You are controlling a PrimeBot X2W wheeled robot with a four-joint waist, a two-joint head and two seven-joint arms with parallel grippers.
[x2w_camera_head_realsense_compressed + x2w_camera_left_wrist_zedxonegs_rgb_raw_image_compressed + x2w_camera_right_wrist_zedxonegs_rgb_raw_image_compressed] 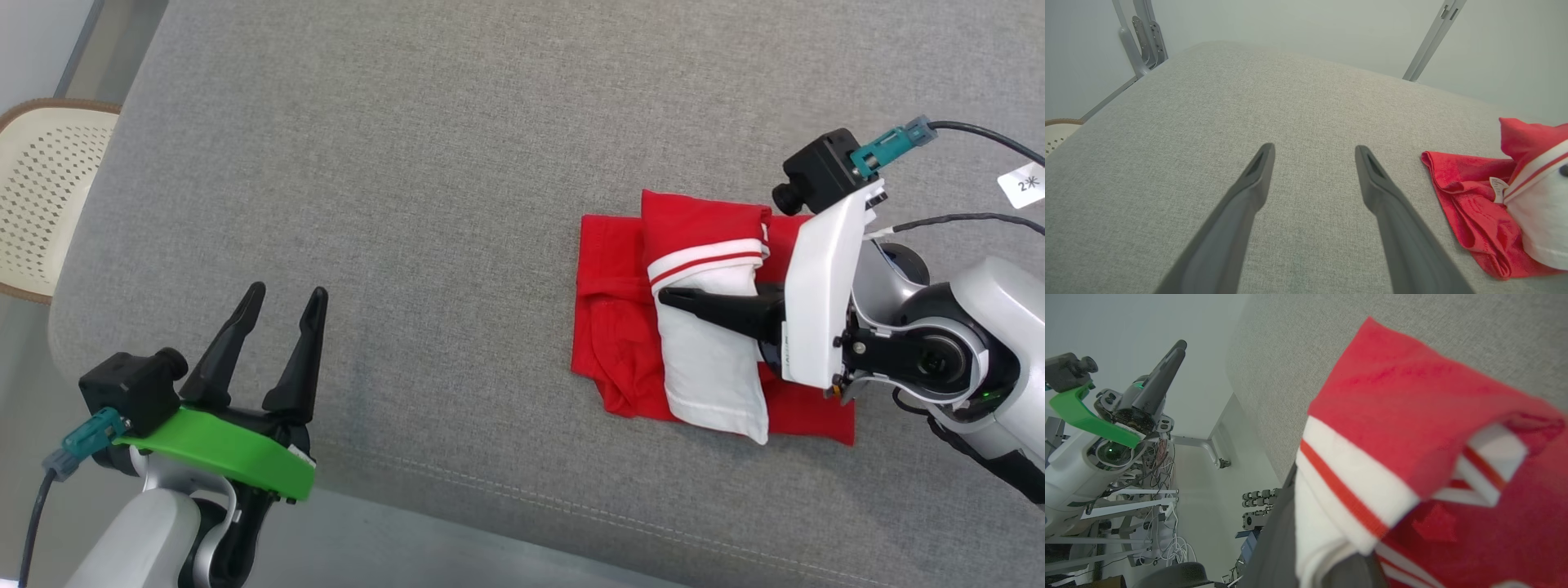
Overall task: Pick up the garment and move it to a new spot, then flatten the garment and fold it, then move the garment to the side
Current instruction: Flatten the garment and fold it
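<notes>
**Folded garment at risk of opening under a top-layer grip**

The red and white folded knit garment [620, 343] is lying on the right half of the grey woven upholstered cushion [408, 163]. It is sitting nearer the cushion's near edge than its far edge, and well apart from the left edge. The right gripper [665, 296] is reaching in from the right with its fingers nearly shut but opening. They appear to have only the upper white panel between them, while the red layers beneath are resting loose on the cushion. The left gripper [288, 291] is hovering over the near left corner, fingers standing apart and carrying nothing.

Risks, as judged:
- **Sideways drag:** the coarse weave is likely to be holding back the lower red layers, pulling the fold open.
- **Lift:** the unheld layers are likely to be hanging down and unfolding.
- **Grip:** the fingers are taking in little cloth, so slipping is possible.
- **Support:** the left gripper is standing too far off to steady the bundle.
</notes>
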